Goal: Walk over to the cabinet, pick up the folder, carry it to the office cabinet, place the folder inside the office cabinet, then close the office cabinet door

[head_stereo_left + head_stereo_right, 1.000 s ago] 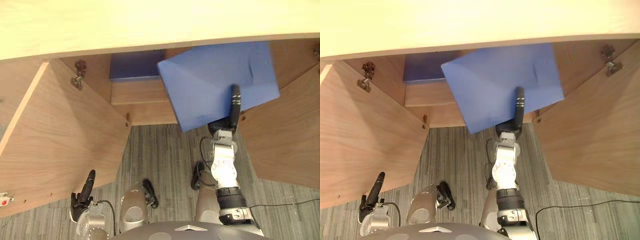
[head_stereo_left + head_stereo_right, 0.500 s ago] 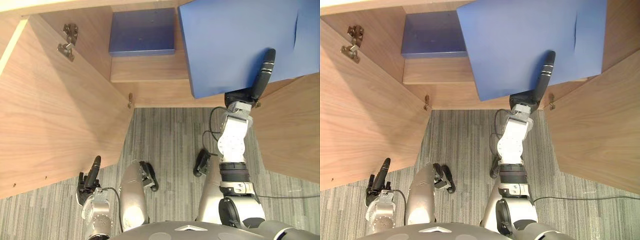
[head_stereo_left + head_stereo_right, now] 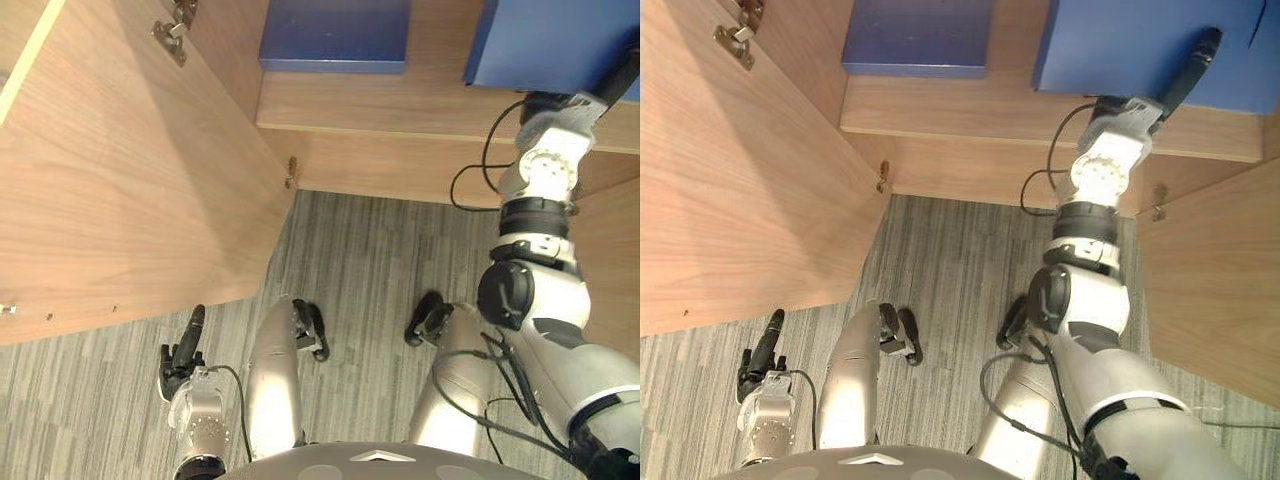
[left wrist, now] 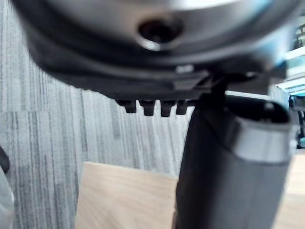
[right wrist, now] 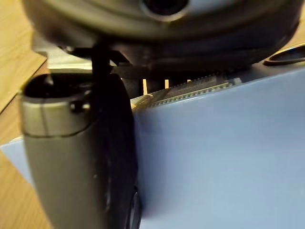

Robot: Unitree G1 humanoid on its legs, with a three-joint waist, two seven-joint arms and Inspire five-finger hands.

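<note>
Grey striped carpet [image 3: 370,260] runs under me and up to the office cabinet [image 3: 400,165], which stands with both doors swung wide.

The risks, as I judge them. The left door [image 3: 120,190] stands close beside my left side, so a careless turn could knock it. On the shelf [image 3: 940,105] a flat blue item [image 3: 335,35] already lies to the left. If I slide the folder [image 3: 1120,45] sideways, it could ride up on that item or shove it deeper. The folder is over the right part of the shelf, clamped in my right hand [image 3: 1190,65]. I cannot tell whether its underside rests on the wood yet. Letting go too early could let it tip out over the front edge onto the carpet. The right door [image 3: 1210,290] stands just beside the outstretched arm, and the elbow could catch it on the way out.

My left hand [image 3: 185,350] hangs low near the carpet, fingers straight and relaxed, holding nothing. My right arm reaches forward and down into the cabinet. The right wrist view shows the thumb [image 5: 76,143] pressed flat on the folder's face, pinching it; the fingers beneath are hidden.
</note>
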